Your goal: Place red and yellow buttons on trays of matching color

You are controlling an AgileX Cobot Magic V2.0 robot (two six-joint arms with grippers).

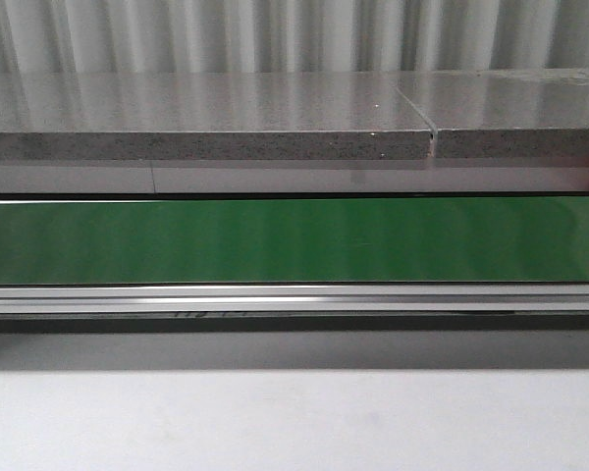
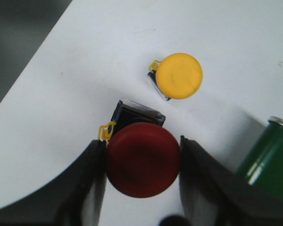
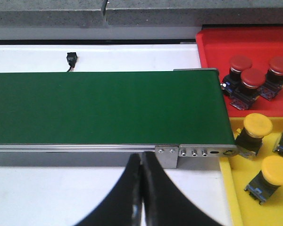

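A red button [image 2: 143,162] with a black base is held up off the white table in the left wrist view. My left gripper [image 2: 142,142] has a finger pressed against each side of its cap. A yellow button [image 2: 179,76] lies on the table just beyond it, apart from the fingers. In the right wrist view my right gripper [image 3: 142,158] is shut with nothing in it, in front of the conveyor's rail. The red tray [image 3: 212,42] holds three red buttons [image 3: 252,77]. The yellow tray [image 3: 230,188] beside it holds yellow buttons [image 3: 257,125]. Neither gripper shows in the front view.
A green conveyor belt [image 1: 294,240] with a metal rail runs across the table, and a grey stone ledge [image 1: 206,142] lies behind it. The end of the belt is close to my left gripper's finger. A small black connector [image 3: 72,59] lies behind the belt.
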